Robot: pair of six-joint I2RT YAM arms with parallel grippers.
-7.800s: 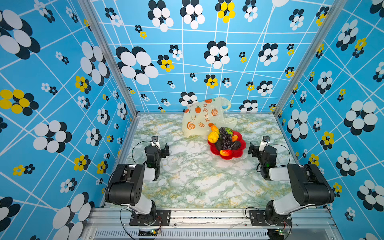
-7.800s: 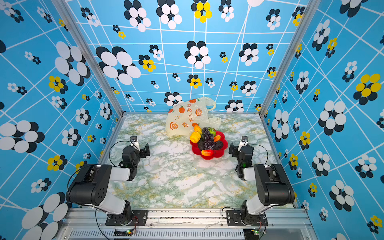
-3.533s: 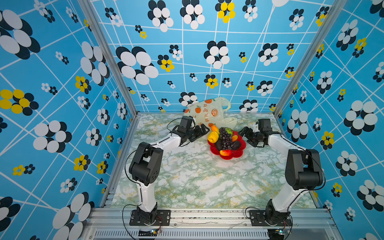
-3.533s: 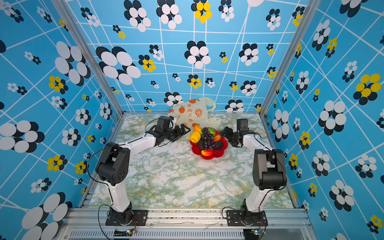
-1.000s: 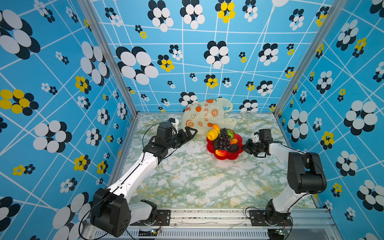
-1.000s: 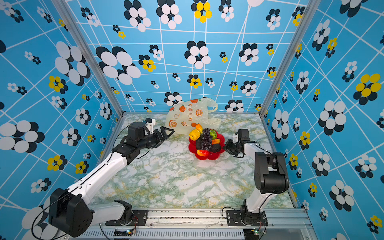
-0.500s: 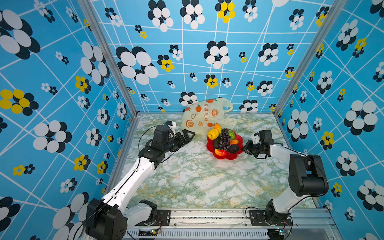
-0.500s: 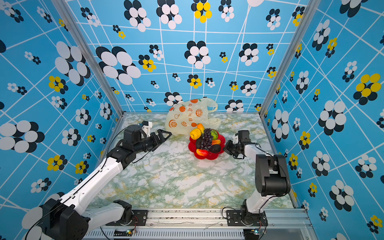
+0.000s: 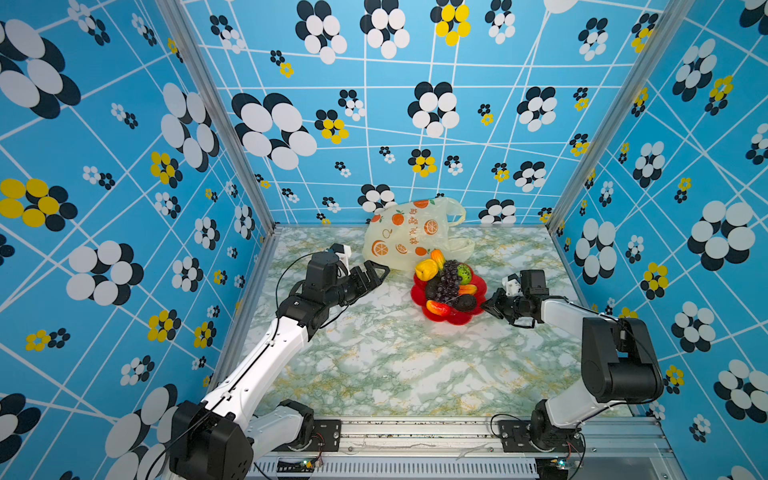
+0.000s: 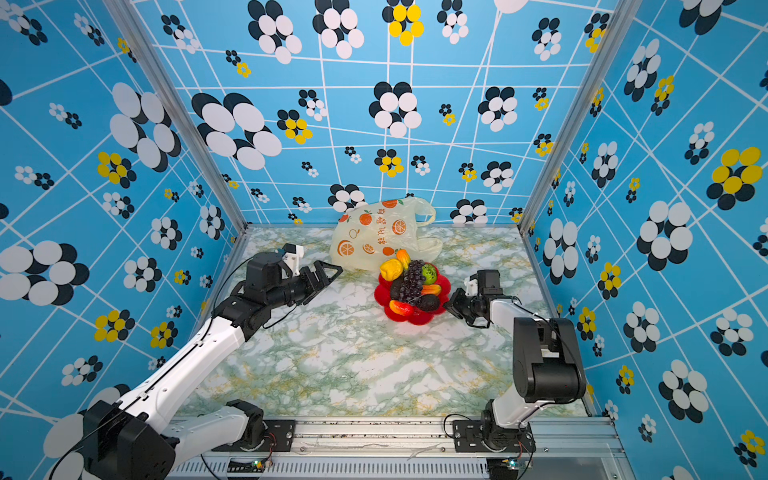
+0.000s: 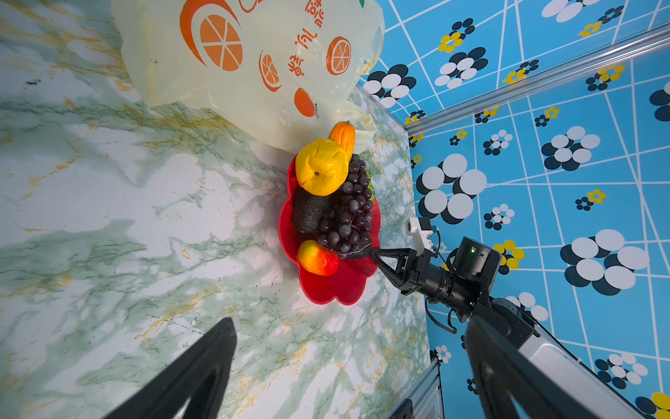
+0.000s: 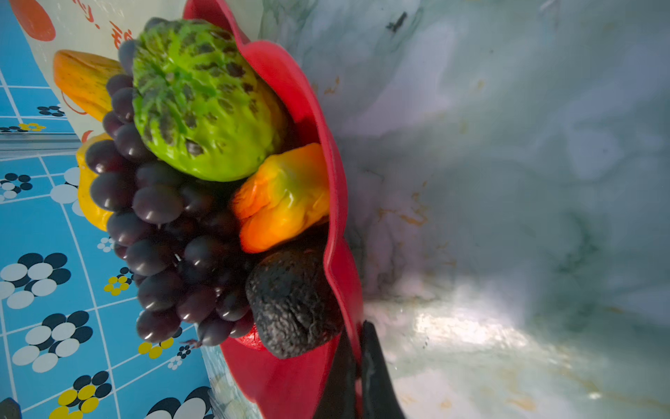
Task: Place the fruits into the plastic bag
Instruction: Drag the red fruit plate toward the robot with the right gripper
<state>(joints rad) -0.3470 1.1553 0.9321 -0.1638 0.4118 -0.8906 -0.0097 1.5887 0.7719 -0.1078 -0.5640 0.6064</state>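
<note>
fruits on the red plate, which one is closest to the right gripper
The dark avocado against the rim of the red plate, right beside the right gripper, next to the orange mango; the other avocado lies beyond the grapes.

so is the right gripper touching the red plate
Touching. The right wrist view shows the right gripper with its jaws closed on the rim of the red flower-shaped plate, with no gap on either side.

Fruits (image 11: 346, 212) on plate (image 11: 340, 288), bag (image 11: 253, 76) beside, R claw (image 11: 374, 253) at rim
</note>
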